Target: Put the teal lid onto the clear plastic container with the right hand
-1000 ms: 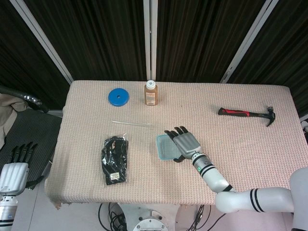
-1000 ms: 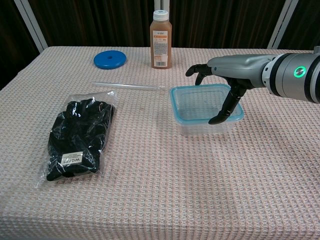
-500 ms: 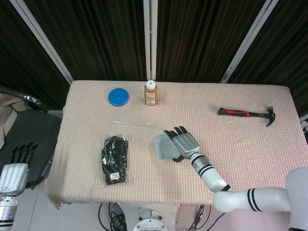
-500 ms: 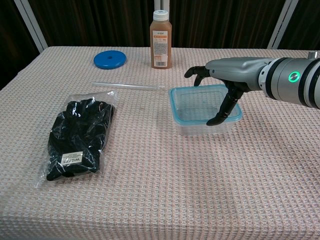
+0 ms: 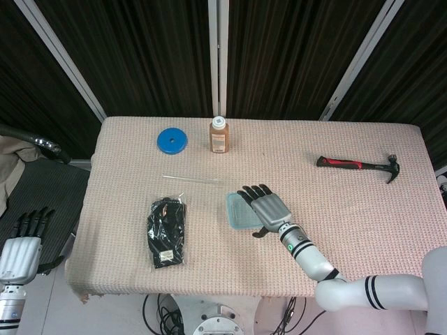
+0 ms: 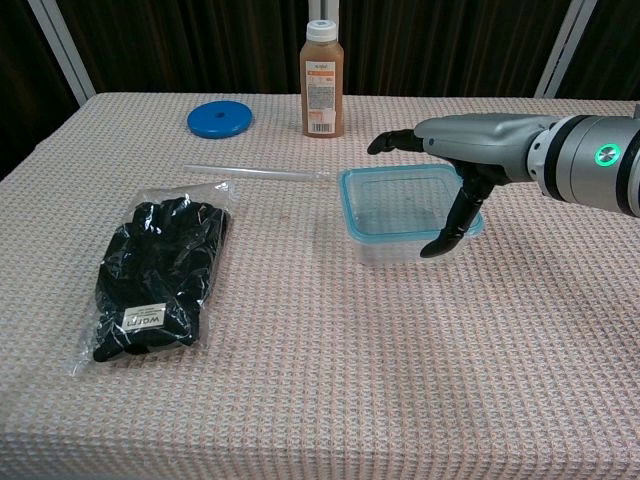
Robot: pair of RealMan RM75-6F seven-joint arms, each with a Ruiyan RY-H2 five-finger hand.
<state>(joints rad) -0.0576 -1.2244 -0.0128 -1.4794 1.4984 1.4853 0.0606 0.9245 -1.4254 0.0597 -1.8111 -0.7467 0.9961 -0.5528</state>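
Note:
The clear plastic container [image 6: 385, 249] stands mid-table with the teal lid [image 6: 394, 196] lying on its rim; the head view shows the lid [image 5: 238, 211] as a teal rectangle. My right hand [image 6: 468, 148] hovers over the container's right half, fingers stretched out flat and apart above the lid. Its thumb hangs down by the front right corner. Seen from the head camera, the right hand [image 5: 268, 209] covers the lid's right side. I cannot tell whether the thumb touches the container. My left hand [image 5: 21, 243] hangs off the table at the lower left, fingers apart, holding nothing.
A bagged black glove [image 6: 155, 275] lies to the left. A clear rod [image 6: 255, 173] lies behind it. A blue disc [image 6: 219, 119] and a brown bottle [image 6: 323, 78] stand at the back. A hammer [image 5: 357, 165] lies at the far right.
The right hand's fingers have straightened from a curl to lie flatter above the lid. Its thumb tip has shifted slightly toward the container's front right corner. The left hand has not moved.

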